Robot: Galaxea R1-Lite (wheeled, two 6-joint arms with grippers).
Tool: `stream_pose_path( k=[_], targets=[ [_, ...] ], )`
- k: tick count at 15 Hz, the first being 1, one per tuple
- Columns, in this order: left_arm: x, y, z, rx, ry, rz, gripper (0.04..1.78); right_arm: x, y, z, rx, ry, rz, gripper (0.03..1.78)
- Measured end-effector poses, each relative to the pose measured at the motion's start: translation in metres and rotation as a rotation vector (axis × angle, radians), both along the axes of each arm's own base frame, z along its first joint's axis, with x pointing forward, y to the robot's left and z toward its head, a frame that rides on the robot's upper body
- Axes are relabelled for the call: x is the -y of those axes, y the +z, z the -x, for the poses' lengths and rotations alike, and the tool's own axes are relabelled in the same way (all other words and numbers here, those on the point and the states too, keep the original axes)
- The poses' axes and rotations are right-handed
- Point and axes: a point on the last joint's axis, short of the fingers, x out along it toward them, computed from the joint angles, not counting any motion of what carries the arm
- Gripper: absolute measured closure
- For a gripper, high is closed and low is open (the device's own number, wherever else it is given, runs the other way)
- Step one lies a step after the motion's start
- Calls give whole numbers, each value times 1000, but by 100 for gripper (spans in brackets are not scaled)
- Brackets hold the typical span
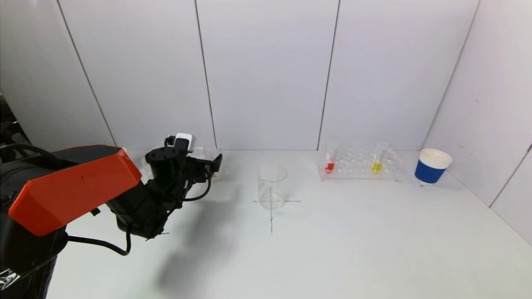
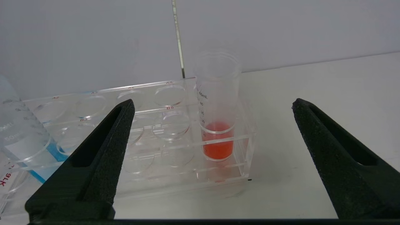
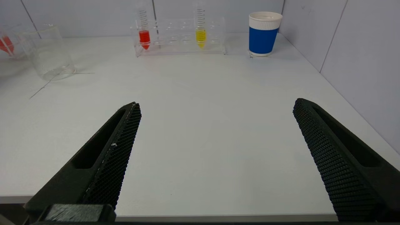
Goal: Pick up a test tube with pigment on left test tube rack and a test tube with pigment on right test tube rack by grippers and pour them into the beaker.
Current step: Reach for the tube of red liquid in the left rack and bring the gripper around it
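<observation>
My left gripper [image 1: 211,164] [image 2: 213,102] stands open just in front of the clear left test tube rack [image 2: 156,125] [image 1: 206,152]. A tube of red pigment [image 2: 217,140] stands upright at the rack's end, in line with the gap between the open fingers and beyond their tips. A tube with blue pigment [image 2: 25,140] stands at the rack's other end. The empty glass beaker [image 1: 272,187] [image 3: 47,53] sits mid-table. The right rack [image 1: 359,166] [image 3: 181,34] holds a red tube [image 1: 330,161] [image 3: 144,34] and a yellow tube [image 1: 378,160] [image 3: 200,34]. My right gripper [image 3: 217,103] is open and empty over the table's near edge.
A blue paper cup [image 1: 432,166] [image 3: 264,34] stands right of the right rack, close to the side wall. White wall panels close off the back and right. A black cross [image 1: 271,207] is drawn on the table under the beaker.
</observation>
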Motion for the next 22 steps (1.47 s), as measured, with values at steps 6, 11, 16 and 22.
stream_pose_path(
  k=[6, 11, 16, 22],
  targets=[
    [3, -2, -14, 8, 1, 0, 6, 0, 0, 0, 0, 0, 0, 4],
    [6, -2, -24, 3, 3, -1, 6, 0, 0, 0, 0, 0, 0, 4],
    [6, -8, -33, 4, 17, -3, 6, 0, 0, 0, 0, 0, 0, 4],
    [7, -14, -38, -5, 40, -5, 6, 0, 0, 0, 0, 0, 0, 4]
  ],
)
